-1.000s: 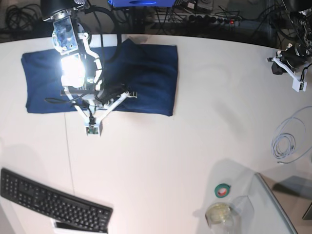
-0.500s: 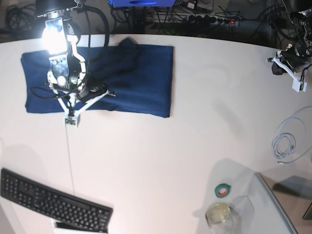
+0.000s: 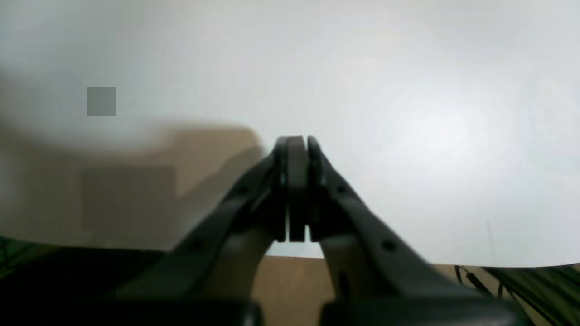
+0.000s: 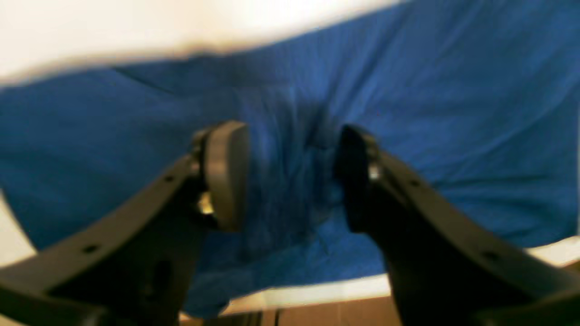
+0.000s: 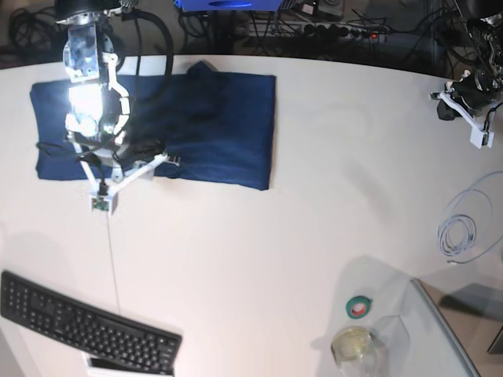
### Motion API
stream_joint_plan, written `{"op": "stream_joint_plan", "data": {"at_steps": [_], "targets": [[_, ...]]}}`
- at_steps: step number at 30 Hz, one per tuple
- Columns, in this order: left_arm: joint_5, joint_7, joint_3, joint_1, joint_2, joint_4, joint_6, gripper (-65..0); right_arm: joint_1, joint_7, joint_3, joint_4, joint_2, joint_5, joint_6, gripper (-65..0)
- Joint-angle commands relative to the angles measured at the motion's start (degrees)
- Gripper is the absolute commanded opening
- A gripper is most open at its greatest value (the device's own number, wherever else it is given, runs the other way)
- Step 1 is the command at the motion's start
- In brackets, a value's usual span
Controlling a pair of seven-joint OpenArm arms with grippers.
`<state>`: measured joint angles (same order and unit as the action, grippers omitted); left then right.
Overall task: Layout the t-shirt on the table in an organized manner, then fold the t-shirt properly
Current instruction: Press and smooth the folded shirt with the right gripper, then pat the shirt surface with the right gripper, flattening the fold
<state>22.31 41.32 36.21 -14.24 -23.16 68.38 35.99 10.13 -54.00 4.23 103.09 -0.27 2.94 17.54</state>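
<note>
One navy shirt (image 5: 212, 126) is laid folded at 10 o'clock on the white bench (image 5: 259, 251). The right hand (image 4: 290, 176) is spread above it, gripping nothing; the left hand (image 3: 297, 149), at 2 o'clock, is pressed together. One keyboard (image 5: 86, 326), one tape roll (image 5: 359, 306) and one cable coil (image 5: 460, 232) are seen.

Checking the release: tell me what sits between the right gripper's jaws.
Nothing is clamped. In the right wrist view the right gripper stands open, and only the t-shirt lying behind shows through the gap.
</note>
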Motion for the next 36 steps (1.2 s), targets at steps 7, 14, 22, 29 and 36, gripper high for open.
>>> {"op": "stream_joint_plan", "data": {"at_steps": [7,14,22,29,36], "targets": [[0.5,-0.7,0.7,0.0,-1.3,0.7,0.1,-65.0,7.4,1.8,8.0,6.8,1.5,0.3,-4.5,-41.4],[0.5,-0.7,0.8,0.1,-2.1,0.8,0.1,-65.0,13.1,1.8,22.4,6.7,7.5,0.0,-4.9,-41.3],[0.5,-0.7,0.8,0.2,-2.8,0.8,0.1,-65.0,11.0,2.1,28.7,-5.2,7.6,0.0,0.0,-41.3],[0.5,-0.7,0.8,0.1,-2.9,0.8,0.1,-65.0,11.1,5.9,29.0,-9.3,6.6,0.0,0.0,-41.3],[0.5,-0.7,0.8,0.1,-2.9,0.8,0.1,-65.0,11.1,6.0,28.5,-8.9,6.9,0.0,0.0,-61.4]]}}
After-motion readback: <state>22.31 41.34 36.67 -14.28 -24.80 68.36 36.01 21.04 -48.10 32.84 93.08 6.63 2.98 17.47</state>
